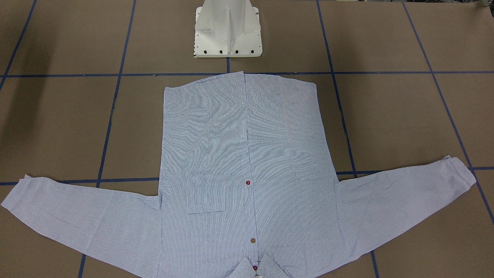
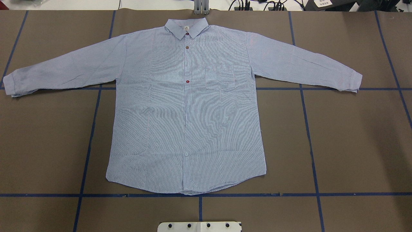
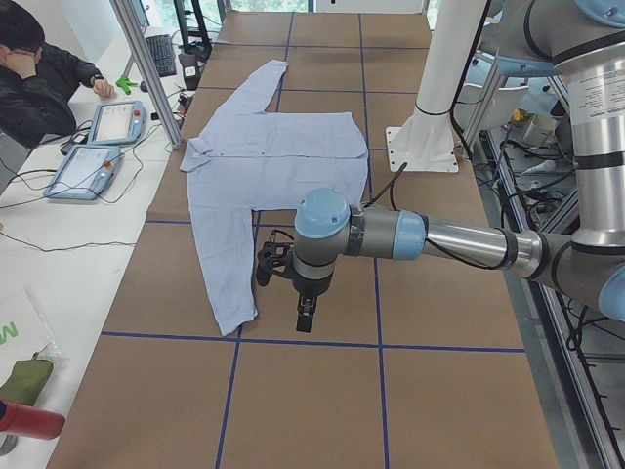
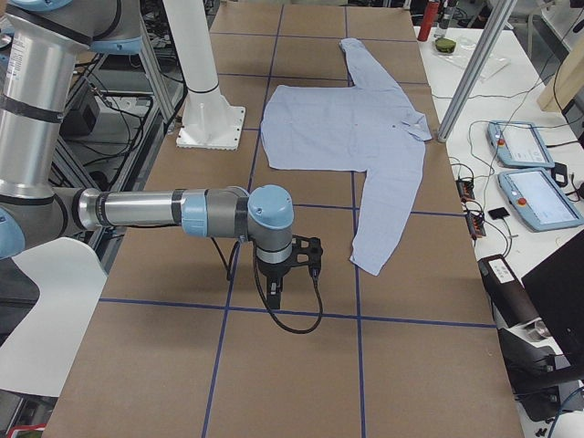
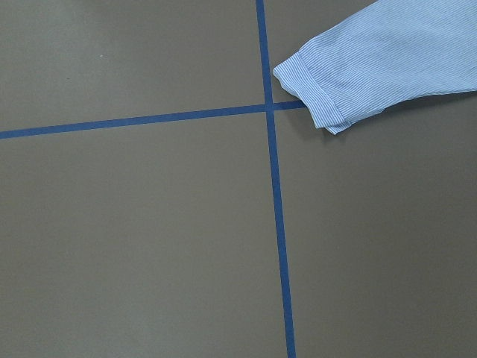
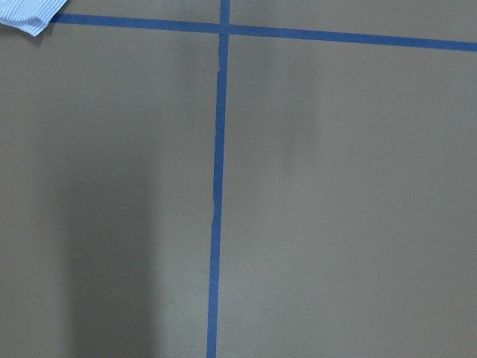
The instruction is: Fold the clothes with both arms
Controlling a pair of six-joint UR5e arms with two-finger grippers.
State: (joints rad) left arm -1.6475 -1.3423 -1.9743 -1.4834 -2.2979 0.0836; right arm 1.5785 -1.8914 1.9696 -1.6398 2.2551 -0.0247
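The light blue striped shirt (image 2: 186,112) lies flat and face up on the brown table, sleeves spread to both sides, collar (image 2: 186,27) at the far edge, hem toward the robot base. My left gripper (image 3: 306,318) hangs above the table just outside the left cuff (image 5: 320,97). My right gripper (image 4: 276,290) hangs beyond the right cuff (image 6: 26,11). Both grippers show only in the side views, so I cannot tell if they are open or shut. Neither touches the shirt (image 1: 247,173).
The white pedestal base (image 1: 227,31) stands just behind the shirt's hem. Blue tape lines (image 2: 309,129) grid the table. A person (image 3: 39,68) sits by two teach pendants (image 3: 117,122) on a side bench, beside an aluminium post (image 3: 146,68).
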